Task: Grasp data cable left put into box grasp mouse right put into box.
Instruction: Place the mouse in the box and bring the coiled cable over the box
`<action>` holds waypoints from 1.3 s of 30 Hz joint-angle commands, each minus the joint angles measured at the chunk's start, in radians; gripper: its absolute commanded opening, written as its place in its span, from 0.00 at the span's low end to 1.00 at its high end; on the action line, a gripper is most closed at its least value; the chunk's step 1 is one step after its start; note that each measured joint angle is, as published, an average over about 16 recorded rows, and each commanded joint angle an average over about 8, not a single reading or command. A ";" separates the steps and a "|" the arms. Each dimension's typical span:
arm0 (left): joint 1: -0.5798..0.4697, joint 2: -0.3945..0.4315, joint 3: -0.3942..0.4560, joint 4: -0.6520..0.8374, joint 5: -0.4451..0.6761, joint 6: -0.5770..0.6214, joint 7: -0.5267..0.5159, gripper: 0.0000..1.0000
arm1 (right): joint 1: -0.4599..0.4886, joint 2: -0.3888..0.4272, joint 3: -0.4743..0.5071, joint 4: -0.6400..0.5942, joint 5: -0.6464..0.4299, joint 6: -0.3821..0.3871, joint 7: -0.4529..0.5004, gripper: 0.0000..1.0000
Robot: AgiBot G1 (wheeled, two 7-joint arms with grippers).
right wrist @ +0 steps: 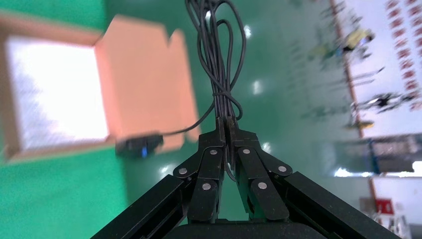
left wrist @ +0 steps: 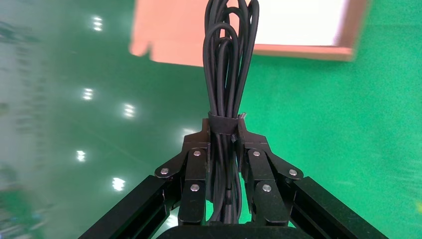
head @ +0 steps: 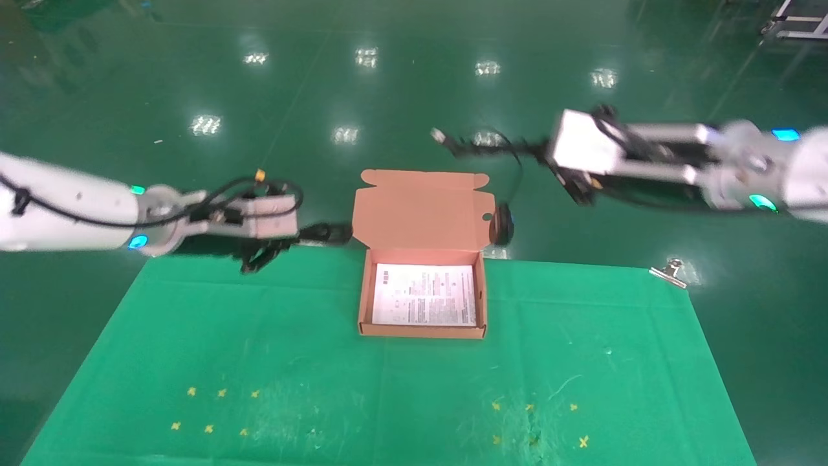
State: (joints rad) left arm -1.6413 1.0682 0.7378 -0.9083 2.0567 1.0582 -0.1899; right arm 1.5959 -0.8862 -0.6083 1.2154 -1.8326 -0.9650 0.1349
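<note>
The salmon-orange box (head: 364, 304) lies open at the back middle of the green cloth, lid (head: 420, 210) up, with a white printed sheet inside. My left gripper (head: 301, 241) hovers just left of the lid and is shut on the data cable (left wrist: 229, 64), a black bundle sticking out toward the box (left wrist: 169, 42). My right gripper (head: 540, 152) is up behind the box's right side, shut (right wrist: 226, 127) on the mouse's coiled cord (right wrist: 216, 59). The black mouse (head: 501, 224) dangles from the cord beside the lid's right edge and shows its blue light (right wrist: 139, 146).
The green cloth (head: 259, 362) covers the table and carries small yellow marks near the front. A metal clip (head: 669, 272) holds its back right corner. Glossy green floor lies behind the table.
</note>
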 commanded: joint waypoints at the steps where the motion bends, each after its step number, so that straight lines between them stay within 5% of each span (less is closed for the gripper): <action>1: -0.022 0.013 0.000 0.001 0.016 -0.018 0.005 0.00 | 0.031 -0.044 0.003 -0.033 0.005 0.022 -0.018 0.00; 17: -0.118 0.076 -0.011 0.080 0.080 -0.125 -0.002 0.00 | 0.136 -0.233 0.020 -0.265 0.082 0.097 -0.162 0.00; 29: -0.113 0.055 -0.013 0.091 0.101 -0.131 -0.026 0.00 | 0.132 -0.268 0.015 -0.309 0.094 0.099 -0.187 0.00; 39: -0.081 0.004 0.001 0.037 0.196 -0.103 -0.150 0.00 | 0.075 -0.289 -0.004 -0.319 0.092 0.095 -0.176 0.00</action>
State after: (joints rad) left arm -1.7209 1.0698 0.7377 -0.8771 2.2478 0.9588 -0.3388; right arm 1.6713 -1.1788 -0.6137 0.8949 -1.7422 -0.8682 -0.0395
